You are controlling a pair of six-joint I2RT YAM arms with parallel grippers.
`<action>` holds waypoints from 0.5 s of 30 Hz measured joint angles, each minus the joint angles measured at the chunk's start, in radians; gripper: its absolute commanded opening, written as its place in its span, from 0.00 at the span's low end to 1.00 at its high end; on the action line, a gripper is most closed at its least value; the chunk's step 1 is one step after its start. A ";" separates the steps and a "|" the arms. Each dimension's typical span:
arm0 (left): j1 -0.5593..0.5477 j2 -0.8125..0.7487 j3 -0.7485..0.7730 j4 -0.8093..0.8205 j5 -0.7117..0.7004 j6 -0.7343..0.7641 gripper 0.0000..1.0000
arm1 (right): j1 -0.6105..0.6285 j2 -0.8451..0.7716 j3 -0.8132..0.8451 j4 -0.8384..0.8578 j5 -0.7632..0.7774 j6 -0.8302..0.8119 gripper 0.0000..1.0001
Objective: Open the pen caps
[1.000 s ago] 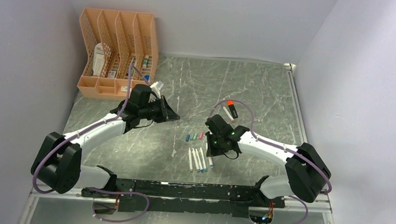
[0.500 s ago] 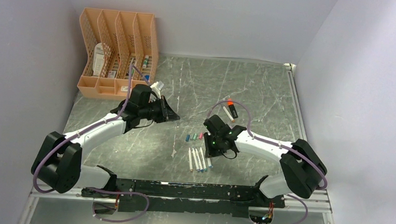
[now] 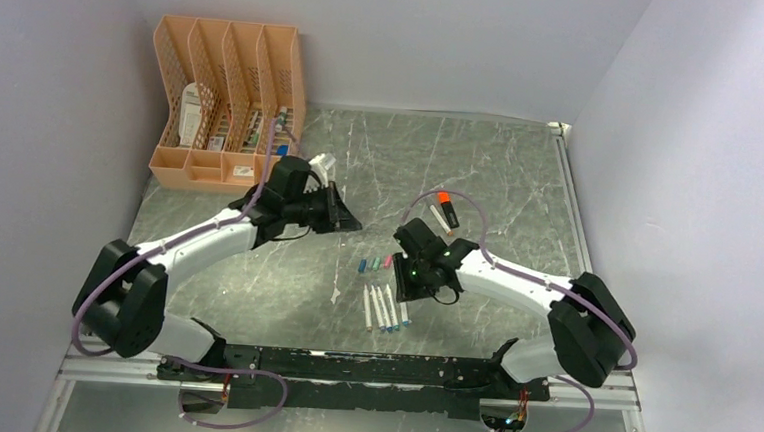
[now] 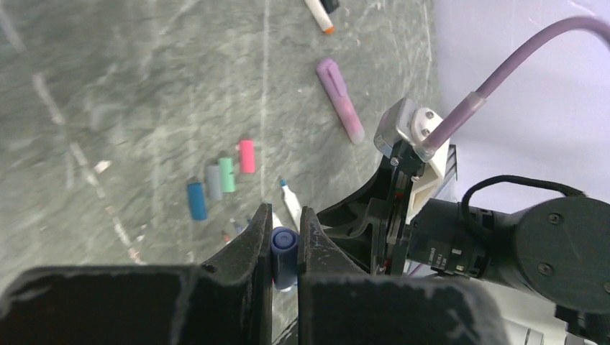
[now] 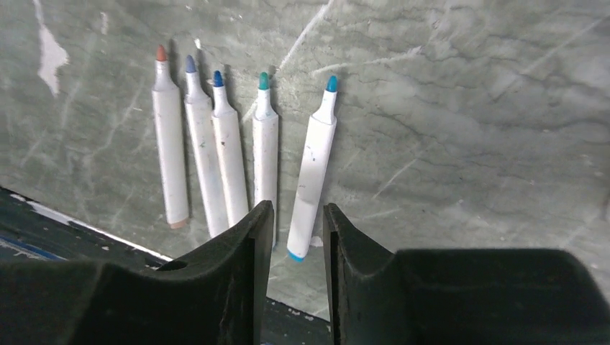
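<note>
Top: pen caps (image 3: 374, 264) in a row at the middle of the table (image 3: 520, 184), just beyond white pens (image 3: 382, 308) toward its near edge | Left wrist: left gripper (image 4: 285, 231) clenched on dark blue cap (image 4: 284, 251) | Right wrist: right gripper (image 5: 295, 215) fingers parted, gripping nothing, above rightmost pen (image 5: 313, 172).

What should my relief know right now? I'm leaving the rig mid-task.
Left hand: shut on a dark blue cap.
Right hand: open, over the row of five uncapped pens.
Done: four loose caps lie in a row.
Left: set the held cap down, then do the purple highlighter, which looks capped.
</note>
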 measured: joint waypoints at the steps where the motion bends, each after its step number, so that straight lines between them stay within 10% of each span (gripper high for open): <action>1: -0.020 0.019 0.024 -0.006 -0.003 0.002 0.08 | -0.002 -0.010 0.013 -0.020 0.010 -0.002 0.29; 15: -0.265 0.360 0.291 -0.066 -0.095 0.006 0.11 | -0.150 -0.238 0.134 -0.183 0.151 -0.003 0.29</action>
